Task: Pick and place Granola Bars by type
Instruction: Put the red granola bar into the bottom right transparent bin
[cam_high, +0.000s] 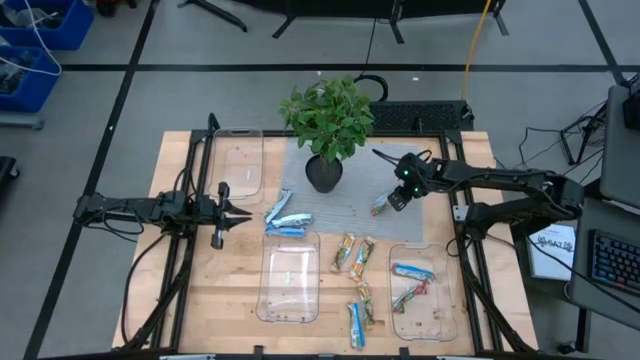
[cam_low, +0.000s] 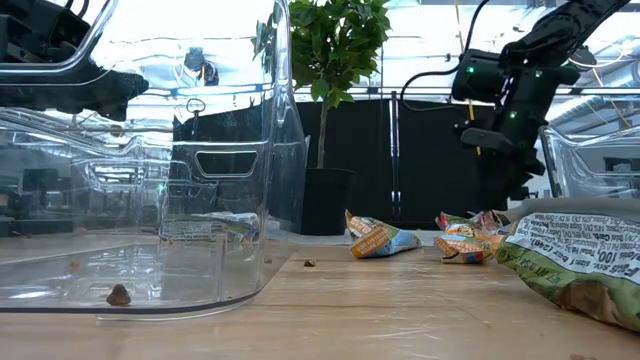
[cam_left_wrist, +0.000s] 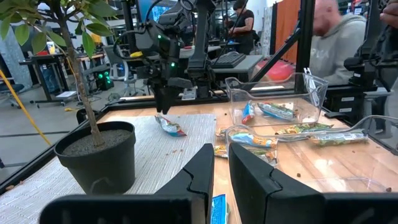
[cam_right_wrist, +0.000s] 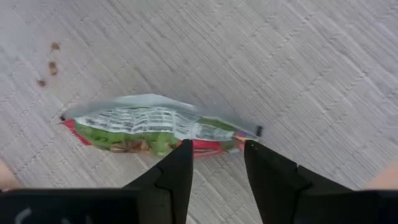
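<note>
My right gripper (cam_right_wrist: 216, 163) hung over the grey mat (cam_high: 345, 205), fingers parted with a clear gap between them and nothing clamped in it; just beyond the fingertips lay a red-and-green bar (cam_right_wrist: 158, 130), flat on the mat, its long axis running crosswise to my fingers, printed back face up; from above the same bar (cam_high: 380, 206) sat beside the plant pot (cam_high: 324, 174), its long axis slanting across the mat; my left gripper (cam_high: 236, 214) waited at the left of the table, jaws nearly together with only a slim gap and holding nothing; just ahead of it, at the mat's near edge, lay three blue-and-white bars (cam_high: 283, 217), one slanted, two lying across; two green-and-orange bars (cam_high: 353, 253) lay side by side on the wood between the front trays, long axes running roughly toward the plant; two more bars (cam_high: 360, 310) lay nearer the front edge, lengthwise the same way; the right front tray (cam_high: 455, 315) held a blue bar (cam_high: 412, 271) lying across and a red bar (cam_high: 408, 297) slanted; the middle tray (cam_high: 290, 305) and the far left tray (cam_high: 238, 160) held no bars
</note>
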